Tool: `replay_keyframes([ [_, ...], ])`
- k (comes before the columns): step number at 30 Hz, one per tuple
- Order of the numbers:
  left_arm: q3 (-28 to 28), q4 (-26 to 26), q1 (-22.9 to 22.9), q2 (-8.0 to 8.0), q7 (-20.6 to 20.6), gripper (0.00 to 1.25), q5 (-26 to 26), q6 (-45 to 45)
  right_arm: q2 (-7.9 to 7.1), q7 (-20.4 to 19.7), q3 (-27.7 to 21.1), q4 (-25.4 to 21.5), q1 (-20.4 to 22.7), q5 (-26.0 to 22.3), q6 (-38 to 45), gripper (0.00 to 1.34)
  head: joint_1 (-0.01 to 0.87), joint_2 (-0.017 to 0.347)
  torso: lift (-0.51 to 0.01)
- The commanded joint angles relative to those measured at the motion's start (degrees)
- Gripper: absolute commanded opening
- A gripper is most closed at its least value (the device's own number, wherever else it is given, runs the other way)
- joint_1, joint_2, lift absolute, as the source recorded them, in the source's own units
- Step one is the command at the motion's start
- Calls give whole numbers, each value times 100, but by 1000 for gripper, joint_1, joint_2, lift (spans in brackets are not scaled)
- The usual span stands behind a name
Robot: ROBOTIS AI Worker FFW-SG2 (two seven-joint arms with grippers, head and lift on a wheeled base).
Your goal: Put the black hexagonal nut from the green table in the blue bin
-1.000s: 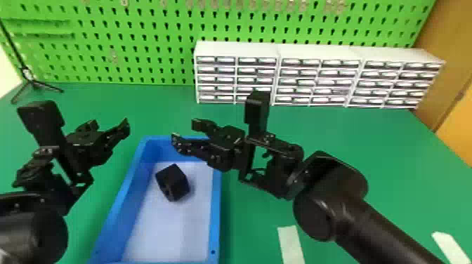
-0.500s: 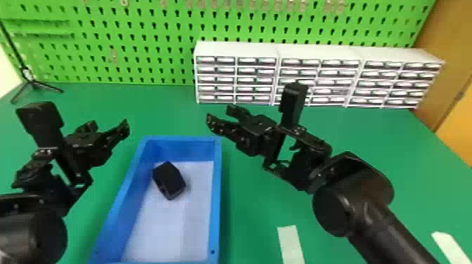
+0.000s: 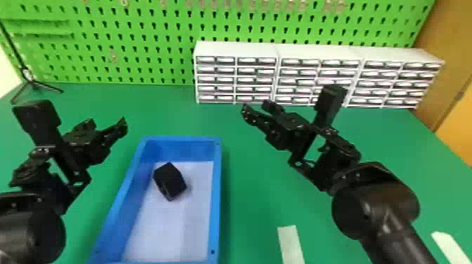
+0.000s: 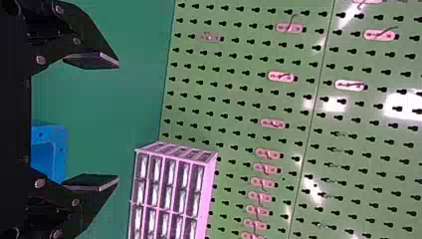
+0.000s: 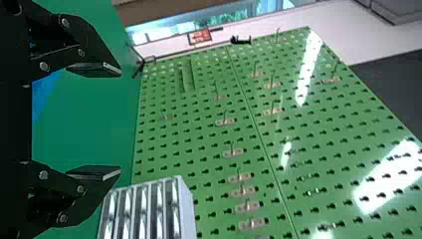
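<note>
In the head view the black hexagonal nut rests tilted on the floor of the blue bin, toward its far end. My right gripper is beyond the bin's right side, above the green table. On the other side, left of the bin, my left gripper is held over the table. The left wrist view has the left gripper open, nothing between its pads, with a corner of the blue bin behind. Likewise the right gripper stands open and holds nothing in the right wrist view.
White drawer cabinets line the table's back, in front of a green pegboard. A small black tripod stands at the back left. Two white strips, one of them a near strip, lie on the table to the right of the bin.
The right gripper has moved from above the bin's far right corner off to the right. In the bin, the nut has tipped and settled. The left arm has stayed still.
</note>
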Motion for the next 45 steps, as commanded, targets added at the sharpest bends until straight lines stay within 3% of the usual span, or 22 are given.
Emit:
replay_keyframes([
  [1,-1,0,-38,0,-1,818,-4,-33,161,0,-398,-6,157,156,0,785,692,8,-97],
  [12,78,0,-3,0,-1,818,39,-51,469,0,-1277,-32,579,490,0,793,692,8,-97],
  [34,263,0,6,0,-1,818,171,-95,566,0,-2534,-147,983,701,-88,810,692,8,-97],
  [45,333,0,-56,0,8,818,180,-156,742,0,-2973,-147,1044,815,-255,808,692,8,-97],
])
